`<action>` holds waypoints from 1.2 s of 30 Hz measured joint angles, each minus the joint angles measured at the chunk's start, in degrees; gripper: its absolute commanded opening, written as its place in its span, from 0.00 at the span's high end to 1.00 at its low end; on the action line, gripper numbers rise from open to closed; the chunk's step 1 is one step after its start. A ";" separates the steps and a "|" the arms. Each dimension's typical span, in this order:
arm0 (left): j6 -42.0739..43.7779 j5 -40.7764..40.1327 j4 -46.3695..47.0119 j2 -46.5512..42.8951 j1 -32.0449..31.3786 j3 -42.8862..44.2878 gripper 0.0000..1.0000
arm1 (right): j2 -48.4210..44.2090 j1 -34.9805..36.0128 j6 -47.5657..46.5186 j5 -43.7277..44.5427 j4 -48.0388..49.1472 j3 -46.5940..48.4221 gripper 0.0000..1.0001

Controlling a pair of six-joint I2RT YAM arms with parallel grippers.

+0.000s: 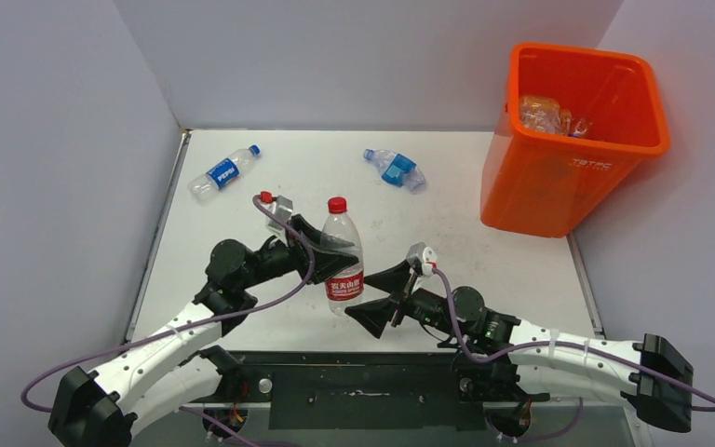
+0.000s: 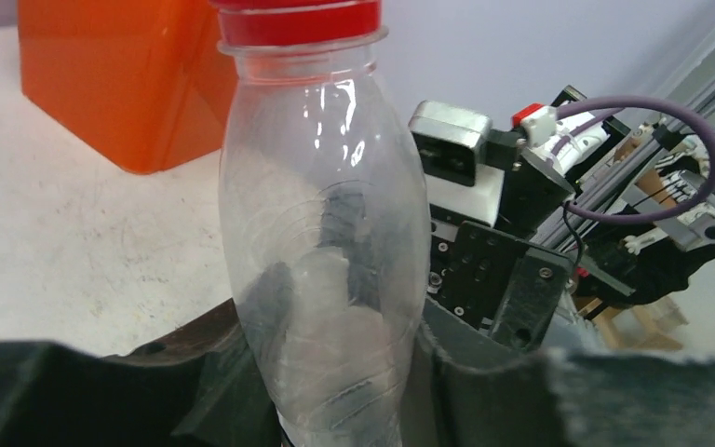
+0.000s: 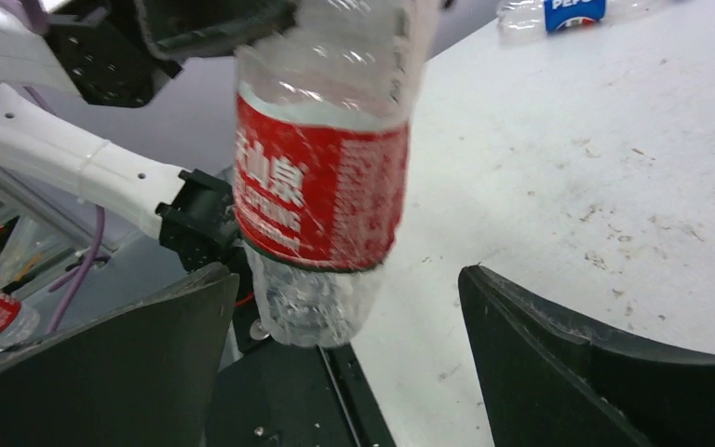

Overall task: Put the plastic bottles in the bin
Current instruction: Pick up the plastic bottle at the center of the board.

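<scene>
We see the left gripper [image 1: 324, 244] pinching the upright bottle [image 1: 344, 265] by its shoulder above the table [image 1: 484, 270]; the right gripper [image 1: 379, 298] stands spread beside its base; the bin [image 1: 559, 186] lies far right.

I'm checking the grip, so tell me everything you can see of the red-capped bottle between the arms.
The red-capped bottle is clear plastic, apparently empty, with a red label bearing white characters around its lower body. It is upright, its base clear of the table. The fingers of the left gripper clamp its upper body; those of the right gripper stand open either side of its base, not touching.
</scene>
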 measured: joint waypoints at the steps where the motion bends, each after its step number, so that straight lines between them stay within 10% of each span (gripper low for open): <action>1: 1.68 0.44 -1.46 -0.61 -0.09 0.96 0.74 | -0.61 0.00 0.13 0.33 -1.11 0.02 0.10; 17: 40.00 -9.18 -21.44 -9.84 -1.03 9.27 0.76 | -12.70 0.02 -2.38 12.74 -31.56 25.31 0.10; 36: 44.87 -21.51 -16.85 -15.21 -4.00 -2.64 0.79 | 9.57 0.02 -4.11 20.72 -26.53 34.40 0.02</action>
